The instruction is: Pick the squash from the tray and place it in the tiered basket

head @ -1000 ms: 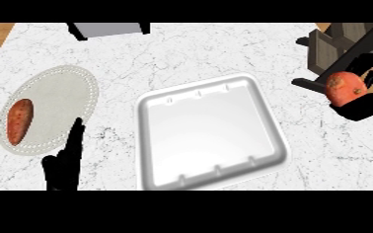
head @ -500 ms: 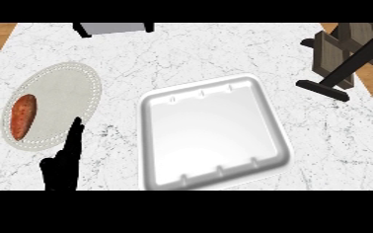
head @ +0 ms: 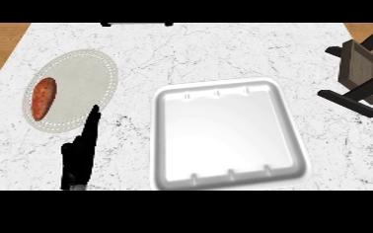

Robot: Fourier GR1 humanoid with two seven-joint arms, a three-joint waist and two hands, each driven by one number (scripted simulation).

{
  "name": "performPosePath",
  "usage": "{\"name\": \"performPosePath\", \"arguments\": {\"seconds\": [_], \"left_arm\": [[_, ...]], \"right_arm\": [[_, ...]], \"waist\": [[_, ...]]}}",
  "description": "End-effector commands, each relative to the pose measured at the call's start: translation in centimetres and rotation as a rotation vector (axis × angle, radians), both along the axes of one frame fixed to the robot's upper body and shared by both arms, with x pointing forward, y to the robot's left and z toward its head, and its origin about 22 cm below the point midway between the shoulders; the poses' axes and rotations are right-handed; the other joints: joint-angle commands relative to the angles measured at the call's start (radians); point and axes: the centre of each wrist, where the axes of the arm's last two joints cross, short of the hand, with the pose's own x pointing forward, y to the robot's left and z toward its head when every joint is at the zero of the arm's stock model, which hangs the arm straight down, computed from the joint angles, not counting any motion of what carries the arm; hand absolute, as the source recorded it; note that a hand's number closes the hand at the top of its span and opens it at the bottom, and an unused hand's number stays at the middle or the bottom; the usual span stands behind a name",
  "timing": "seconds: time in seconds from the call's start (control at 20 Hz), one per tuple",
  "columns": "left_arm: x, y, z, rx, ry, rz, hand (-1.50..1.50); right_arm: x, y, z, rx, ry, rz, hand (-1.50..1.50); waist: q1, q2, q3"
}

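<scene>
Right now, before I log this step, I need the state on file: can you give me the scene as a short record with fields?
surface: white marble counter
tray: white, centre, nothing in it
plate: left of the tray, holds a sweet potato near its left side
tiered basket: right edge, only partly in view
squash: not visible
left hand: lower left, open, fingers up, resting
right hand: not in view
</scene>
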Motion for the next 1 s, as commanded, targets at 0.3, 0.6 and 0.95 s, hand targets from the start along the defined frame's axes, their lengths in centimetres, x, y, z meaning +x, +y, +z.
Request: {"name": "performPosePath", "arguments": {"seconds": [0.3,0.6,0.95], "left_arm": [[1.0,-1.1,-0.2,-0.001,0.058,-0.073,0.0],[0.8,-1.1,-0.2,0.001,0.039,-0.099,0.0],[0.5,-2.7,-2.0,-0.012,0.053,-0.094,0.0]], "right_arm": [[2.4,-0.9,-0.7,0.022,0.009,-0.106,1.5],[3.9,-0.5,-1.1,0.045,0.016,-0.083,1.5],[8.3,0.6,-3.9,0.003,0.082,-0.012,1.5]], "waist": [[0.072,0.018,-0.005],[0.108,0.024,-0.006],[0.093,0.023,-0.005]]}}
